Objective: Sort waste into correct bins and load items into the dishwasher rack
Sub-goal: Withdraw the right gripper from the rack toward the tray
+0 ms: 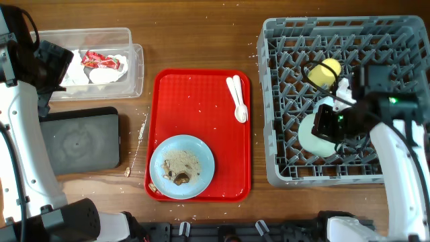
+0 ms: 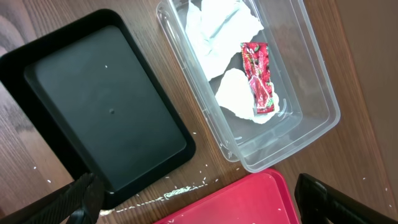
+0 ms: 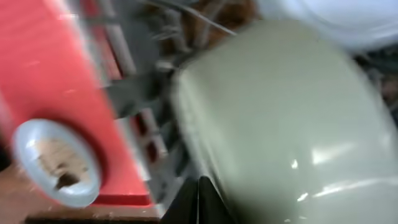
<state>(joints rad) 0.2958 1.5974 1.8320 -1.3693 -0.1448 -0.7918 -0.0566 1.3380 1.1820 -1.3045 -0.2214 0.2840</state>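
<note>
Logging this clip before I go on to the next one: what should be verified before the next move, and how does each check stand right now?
1. Left gripper open and empty: ok.
2. Napkins and wrapper inside the clear tub: ok.
3. Saucer seated between the pegs of the rack: cannot tell.
4. Right gripper let go of the saucer: cannot tell; the right wrist view is blurred.
5. Plate free of scraps: not ok, food lies on it.
6. Spoons loaded in the rack: not ok, they lie on the red tray.
</note>
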